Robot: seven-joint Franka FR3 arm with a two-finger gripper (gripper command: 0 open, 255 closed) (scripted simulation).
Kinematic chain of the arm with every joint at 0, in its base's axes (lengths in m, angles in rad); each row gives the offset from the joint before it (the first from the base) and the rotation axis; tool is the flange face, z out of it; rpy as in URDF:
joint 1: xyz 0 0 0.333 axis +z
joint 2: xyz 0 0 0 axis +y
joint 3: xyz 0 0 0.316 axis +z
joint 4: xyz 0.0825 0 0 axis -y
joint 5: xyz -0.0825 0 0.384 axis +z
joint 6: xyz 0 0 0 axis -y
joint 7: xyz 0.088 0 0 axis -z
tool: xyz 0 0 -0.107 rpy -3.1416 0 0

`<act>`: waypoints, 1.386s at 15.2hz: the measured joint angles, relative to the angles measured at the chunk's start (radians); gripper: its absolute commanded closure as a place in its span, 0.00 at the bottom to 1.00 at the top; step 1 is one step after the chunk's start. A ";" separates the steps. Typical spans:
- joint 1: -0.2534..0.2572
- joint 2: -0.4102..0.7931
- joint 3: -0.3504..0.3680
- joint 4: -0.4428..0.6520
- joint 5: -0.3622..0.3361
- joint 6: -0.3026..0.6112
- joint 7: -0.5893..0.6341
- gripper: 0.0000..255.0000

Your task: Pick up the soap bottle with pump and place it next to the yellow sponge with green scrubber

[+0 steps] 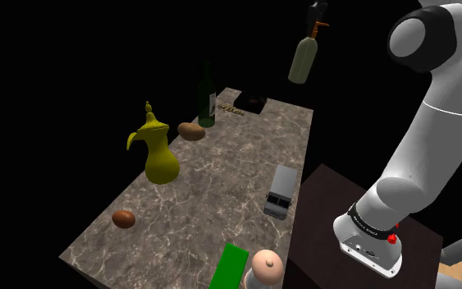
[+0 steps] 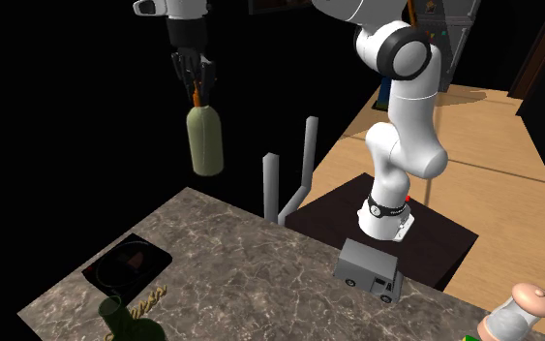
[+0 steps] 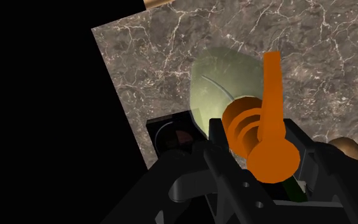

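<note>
The soap bottle [image 1: 303, 59], pale olive with an orange pump [image 3: 269, 121], hangs high in the air over the far end of the marble table [image 1: 212, 189]. My gripper [image 1: 317, 16] is shut on its pump neck from above. In the second exterior view the bottle [image 2: 205, 140] dangles below the gripper [image 2: 196, 82], well above the tabletop. In the wrist view the black fingers [image 3: 219, 149] clasp the neck, and the bottle body [image 3: 225, 83] points down toward the table. A flat green slab, the sponge's scrubber side [image 1: 229, 267], lies at the table's near edge.
On the table stand a golden jug [image 1: 159, 152], a dark green bottle [image 1: 207, 98], two brown lumps [image 1: 191, 130] [image 1: 123, 218], a grey toy van [image 1: 280, 191] and a black tray [image 1: 250, 103]. A pinkish knobbed object [image 1: 266, 267] sits beside the green slab. Black area surrounds the table.
</note>
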 measured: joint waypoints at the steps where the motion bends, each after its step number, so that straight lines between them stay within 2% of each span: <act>1: -0.005 0.012 -0.001 0.030 0.005 -0.019 -0.002 1.00; 6: -0.036 0.085 -0.006 0.204 0.039 -0.124 -0.014 1.00; 13: 0.113 -0.160 0.058 -0.157 -0.065 0.006 0.148 1.00; 21: 0.217 -0.360 0.179 -0.455 -0.113 0.108 0.370 1.00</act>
